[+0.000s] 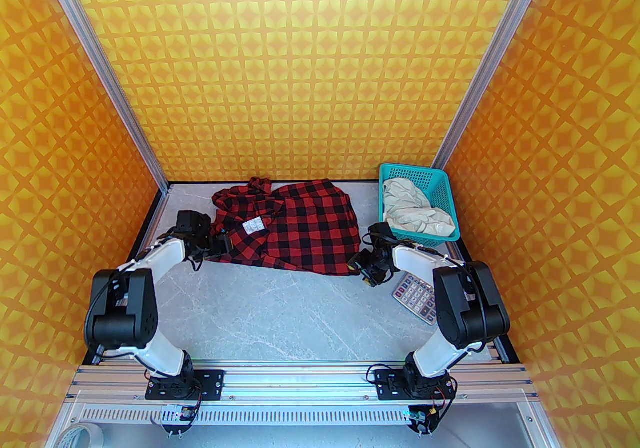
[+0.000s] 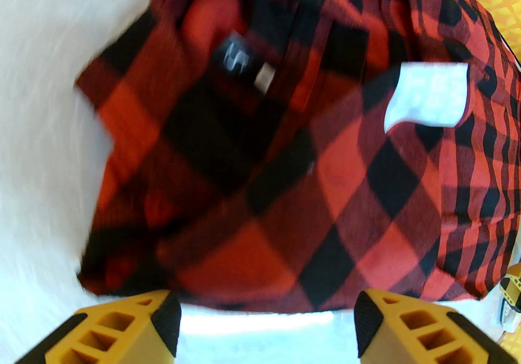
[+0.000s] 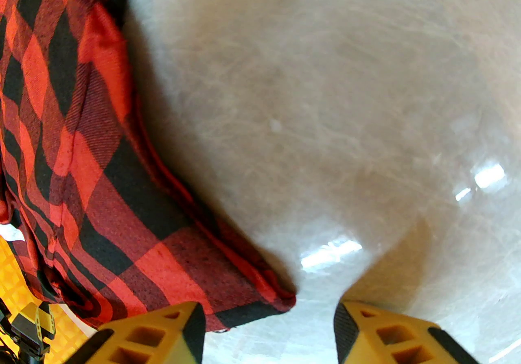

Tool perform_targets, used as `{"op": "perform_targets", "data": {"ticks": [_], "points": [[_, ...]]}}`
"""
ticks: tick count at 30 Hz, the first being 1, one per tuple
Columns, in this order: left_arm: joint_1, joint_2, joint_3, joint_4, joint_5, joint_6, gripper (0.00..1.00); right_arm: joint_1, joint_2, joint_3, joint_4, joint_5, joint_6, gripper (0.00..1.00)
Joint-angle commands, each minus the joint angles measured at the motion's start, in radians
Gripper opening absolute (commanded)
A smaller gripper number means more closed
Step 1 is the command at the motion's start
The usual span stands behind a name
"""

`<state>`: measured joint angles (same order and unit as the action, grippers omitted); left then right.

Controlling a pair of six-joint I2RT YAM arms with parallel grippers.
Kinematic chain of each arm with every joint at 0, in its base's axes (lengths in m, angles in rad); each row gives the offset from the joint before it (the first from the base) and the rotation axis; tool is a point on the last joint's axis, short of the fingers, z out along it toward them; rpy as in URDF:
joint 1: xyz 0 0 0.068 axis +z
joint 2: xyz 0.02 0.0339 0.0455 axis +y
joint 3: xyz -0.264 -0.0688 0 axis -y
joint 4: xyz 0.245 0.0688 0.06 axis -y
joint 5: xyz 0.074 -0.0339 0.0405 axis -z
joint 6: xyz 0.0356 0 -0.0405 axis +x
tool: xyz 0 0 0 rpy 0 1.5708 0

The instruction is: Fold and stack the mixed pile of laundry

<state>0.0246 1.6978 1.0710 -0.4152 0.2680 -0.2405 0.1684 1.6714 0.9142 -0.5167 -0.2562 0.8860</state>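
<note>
Left gripper (image 2: 266, 313) fingers apart, empty, buffalo-check shirt (image 2: 264, 130) edge just ahead; right gripper (image 3: 266, 325) apart too, shirt corner by one fingertip.

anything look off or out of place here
A grey calculator lies askew at the near right, odd among laundry. The cream garment sits crumpled in the teal basket, apart from the checked shirt.

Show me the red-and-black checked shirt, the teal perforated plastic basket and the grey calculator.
red-and-black checked shirt (image 1: 310, 231), top view, middle of its body.
teal perforated plastic basket (image 1: 442, 193), top view, right wall.
grey calculator (image 1: 415, 296), top view, keypad.
</note>
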Motion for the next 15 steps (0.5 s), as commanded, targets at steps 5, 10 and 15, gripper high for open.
{"op": "perform_targets", "data": {"ticks": [5, 10, 15], "points": [[0.005, 0.067, 0.074, -0.019, -0.007, 0.084, 0.68, 0.006, 0.071, 0.034, 0.071, -0.03, 0.002, 0.44], [0.007, 0.11, 0.141, -0.07, -0.011, 0.119, 0.7, 0.006, 0.085, 0.058, 0.072, -0.035, -0.015, 0.29], [0.007, 0.11, 0.188, -0.139, -0.076, 0.215, 0.73, 0.006, 0.065, 0.071, 0.054, -0.025, -0.039, 0.17]]}}
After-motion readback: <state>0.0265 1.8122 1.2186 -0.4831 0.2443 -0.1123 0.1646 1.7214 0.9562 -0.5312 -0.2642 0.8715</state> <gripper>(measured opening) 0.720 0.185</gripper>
